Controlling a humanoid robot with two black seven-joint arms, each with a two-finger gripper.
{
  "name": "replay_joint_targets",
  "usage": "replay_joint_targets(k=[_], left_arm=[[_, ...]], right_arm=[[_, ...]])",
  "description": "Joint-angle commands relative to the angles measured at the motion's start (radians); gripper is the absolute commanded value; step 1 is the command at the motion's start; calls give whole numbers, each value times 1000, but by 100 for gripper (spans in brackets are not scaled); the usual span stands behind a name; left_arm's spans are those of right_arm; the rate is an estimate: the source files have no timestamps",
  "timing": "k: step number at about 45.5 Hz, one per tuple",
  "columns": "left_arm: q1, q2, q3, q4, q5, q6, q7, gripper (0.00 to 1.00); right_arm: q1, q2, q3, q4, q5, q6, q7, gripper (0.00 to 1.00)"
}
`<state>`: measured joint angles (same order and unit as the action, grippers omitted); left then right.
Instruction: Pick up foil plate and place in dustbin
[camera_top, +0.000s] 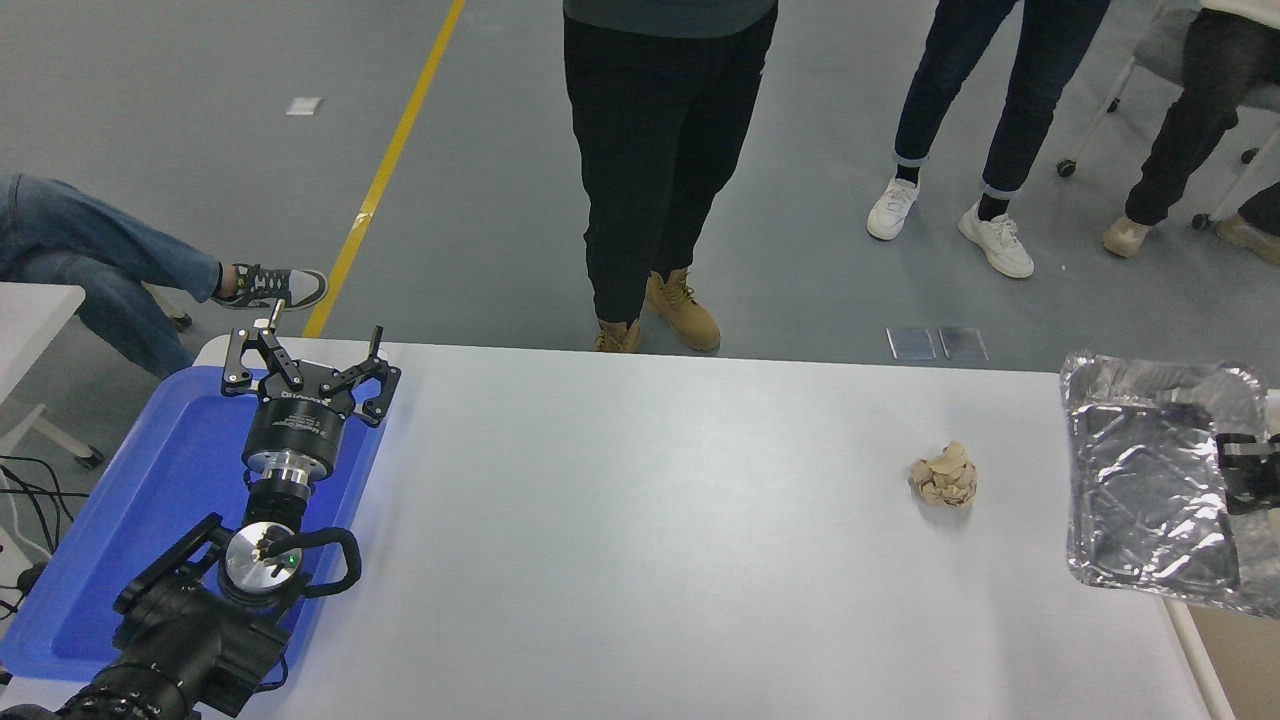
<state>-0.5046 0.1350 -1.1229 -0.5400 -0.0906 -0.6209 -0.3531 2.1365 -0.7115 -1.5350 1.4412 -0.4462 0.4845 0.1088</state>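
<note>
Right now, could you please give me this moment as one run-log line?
right hand: shut on foil plate, raised at table's right edge | dustbin: mostly hidden below it | left hand: open, over blue tray

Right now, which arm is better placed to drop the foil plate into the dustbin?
The right. Its gripper already holds the foil plate up at the table's right end, over the dustbin. The left gripper is parked open over the blue tray.
</note>
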Motion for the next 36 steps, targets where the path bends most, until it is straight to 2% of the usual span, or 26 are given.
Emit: replay_joint_targets(k=[1, 36], left_arm=[[1, 0, 0, 0, 0, 0, 0, 100], [1, 0, 0, 0, 0, 0, 0, 100]], right_arm=[[141, 52, -62, 65, 9, 46, 0, 0], [310, 129, -119, 108, 49, 94, 0, 0]])
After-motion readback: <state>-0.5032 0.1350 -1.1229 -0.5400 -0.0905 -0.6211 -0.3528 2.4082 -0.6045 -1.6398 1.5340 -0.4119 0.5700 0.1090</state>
